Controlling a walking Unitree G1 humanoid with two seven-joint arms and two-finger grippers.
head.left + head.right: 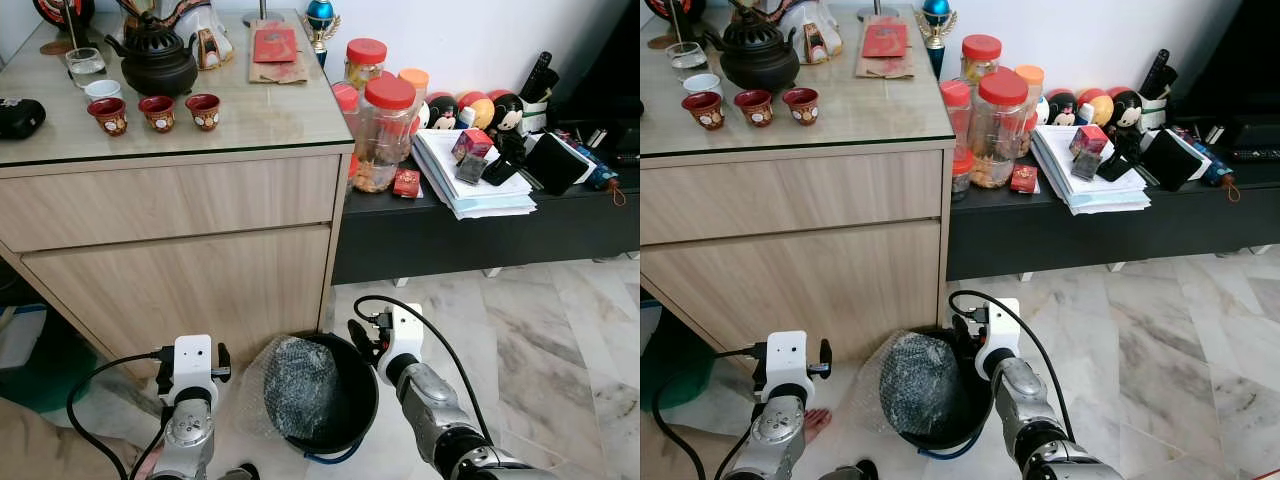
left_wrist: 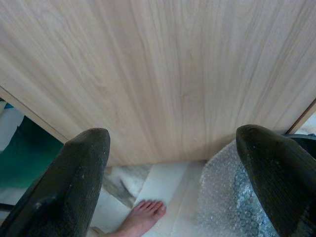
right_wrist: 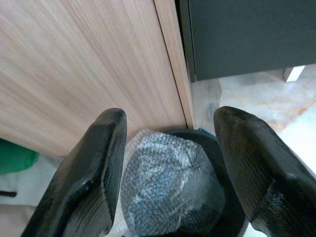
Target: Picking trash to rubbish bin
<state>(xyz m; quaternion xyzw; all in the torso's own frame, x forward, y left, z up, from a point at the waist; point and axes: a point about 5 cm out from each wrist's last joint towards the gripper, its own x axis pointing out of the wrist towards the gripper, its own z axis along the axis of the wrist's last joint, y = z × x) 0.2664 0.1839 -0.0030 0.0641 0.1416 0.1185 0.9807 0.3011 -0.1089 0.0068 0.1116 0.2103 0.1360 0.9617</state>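
Marble floor (image 1: 560, 330) | wooden cabinet (image 1: 180, 250) | black bin (image 1: 345, 400) holds bubble wrap (image 1: 300, 385)

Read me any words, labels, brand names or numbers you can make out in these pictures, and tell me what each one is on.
No text here can be read.
Red packet on the wooden cabinet: gold markings, too small to read.
Red-lidded jars: no legible label.
Small red box beside the jars: print too blurred.
Stack of papers on the black shelf: any print too small.
Bubble wrap and black bin: no lettering.
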